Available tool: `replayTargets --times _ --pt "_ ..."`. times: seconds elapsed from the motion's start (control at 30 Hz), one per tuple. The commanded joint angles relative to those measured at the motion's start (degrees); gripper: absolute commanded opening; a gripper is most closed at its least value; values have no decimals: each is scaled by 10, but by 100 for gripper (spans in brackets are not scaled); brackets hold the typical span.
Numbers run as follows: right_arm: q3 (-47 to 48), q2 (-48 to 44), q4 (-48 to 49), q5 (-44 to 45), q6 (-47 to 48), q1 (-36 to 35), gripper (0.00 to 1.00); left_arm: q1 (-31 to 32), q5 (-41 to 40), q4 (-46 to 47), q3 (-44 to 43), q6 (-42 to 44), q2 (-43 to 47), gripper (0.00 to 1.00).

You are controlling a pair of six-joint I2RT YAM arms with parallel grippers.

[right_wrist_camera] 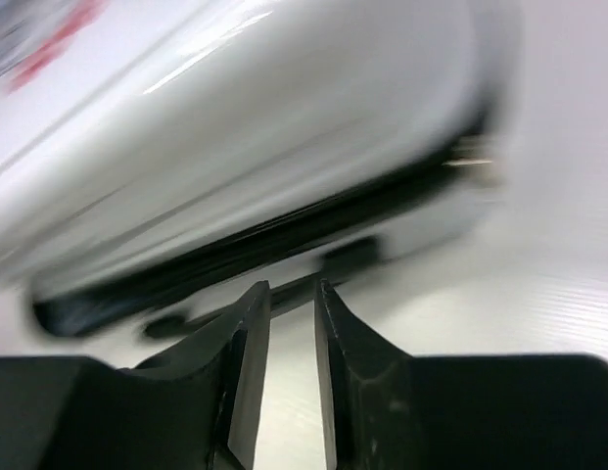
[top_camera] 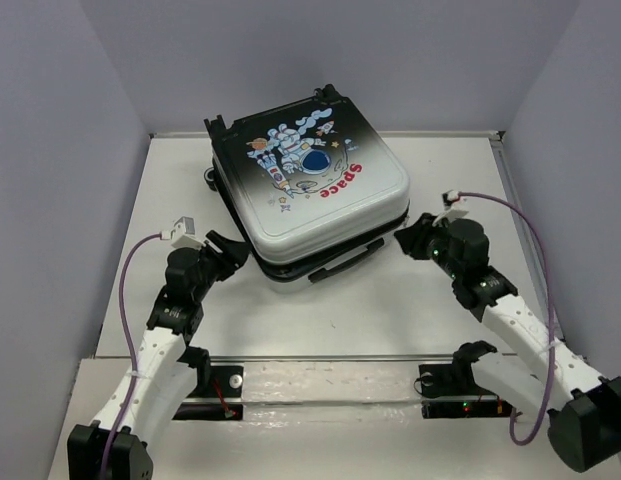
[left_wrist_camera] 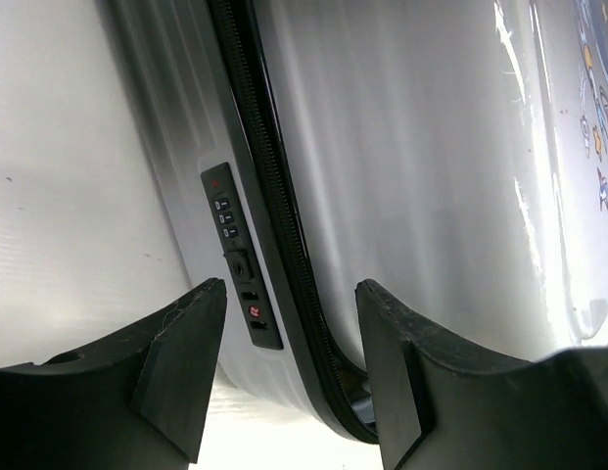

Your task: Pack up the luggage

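White and black on its shell, the luggage lies flat on the table with the spaceman picture facing up and its lid down. From up high, the left gripper sits right by the luggage's near left corner. The right gripper sits by its near right corner. I cannot tell from here if either one touches the shell.

From the left wrist, I see the side of the luggage very close. The black zipper runs along the seam, and the little lock with its number wheels sits just beside it. The left gripper has its fingers spread wide, one on each side of the lock, and nothing is in them.

From the right wrist, the picture is blurry. The luggage fills the top. A dark handle shows just under its seam, and a small shiny zipper pull hangs at the far corner. The right gripper has its fingers only a little way apart, with bare table showing in the gap. They grasp nothing that I can see.

I think the packing is nearly over and the closing step is in hand. Next, I would guess one gripper must pinch that tiny pull and drag it along the seam, while the other steadies the luggage so it does not slide. The pull is small and slippery, so the aim must be careful.
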State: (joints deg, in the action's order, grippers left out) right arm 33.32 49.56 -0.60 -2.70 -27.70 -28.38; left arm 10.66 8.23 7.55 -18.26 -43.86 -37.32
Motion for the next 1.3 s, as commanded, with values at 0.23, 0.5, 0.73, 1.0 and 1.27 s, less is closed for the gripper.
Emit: replayTargets --times 0.23,0.5,0.73,1.0,1.27 --pt "-43 112 143 -210 108 303 33 -1 66 -14 -4 6 17 66" --pt "-14 250 286 -410 138 343 62 0 105 -28 0 15 17 65" --pt "49 345 287 -520 169 353 65 16 105 -24 2 12 19 65" --pt "116 425 335 -607 180 359 66 31 91 -39 -9 24 8 64" --pt "70 533 757 -709 -96 359 54 30 80 -17 7 0 16 63"
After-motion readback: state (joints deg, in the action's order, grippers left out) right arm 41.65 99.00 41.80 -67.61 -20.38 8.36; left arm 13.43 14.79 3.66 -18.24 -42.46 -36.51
